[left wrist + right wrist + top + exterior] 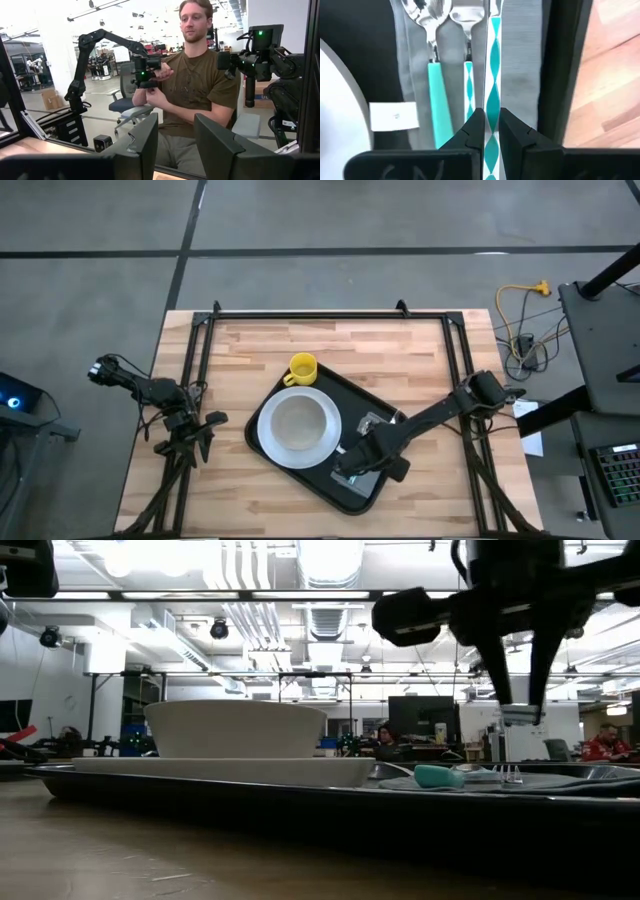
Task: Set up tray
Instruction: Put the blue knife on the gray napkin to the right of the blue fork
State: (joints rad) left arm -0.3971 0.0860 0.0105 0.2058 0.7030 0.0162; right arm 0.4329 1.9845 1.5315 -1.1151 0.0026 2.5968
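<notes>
The black tray point(345, 395) lies slanted at the table's middle and fills the low view point(300, 802). It carries a white plate point(262, 435) with a white bowl point(298, 425) on it, and a yellow cup point(303, 368) stands at its far corner. A grey napkin point(520, 60) on the tray's right part holds a teal-handled spoon point(439, 85) and fork point(469, 80). My right gripper point(358, 465) point(492, 127) hangs over the napkin, shut on a teal-and-white knife point(493, 60). My left gripper point(192, 442) point(176, 135) waits open at the table's left edge. My right gripper pinches the knife's teal-and-white handle point(493, 102) between its two fingers point(515, 132). The fingers point down from above and lie across the handle. The knife stands on edge and runs level above the napkin. In the low view its end point(520, 717) hangs clear above the tray.
Bare wood lies on the table's left side point(220, 360) and along its near edge. A black frame point(330, 316) rims the table's far and side edges. A seated person point(200, 85) holding control arms is beyond the table.
</notes>
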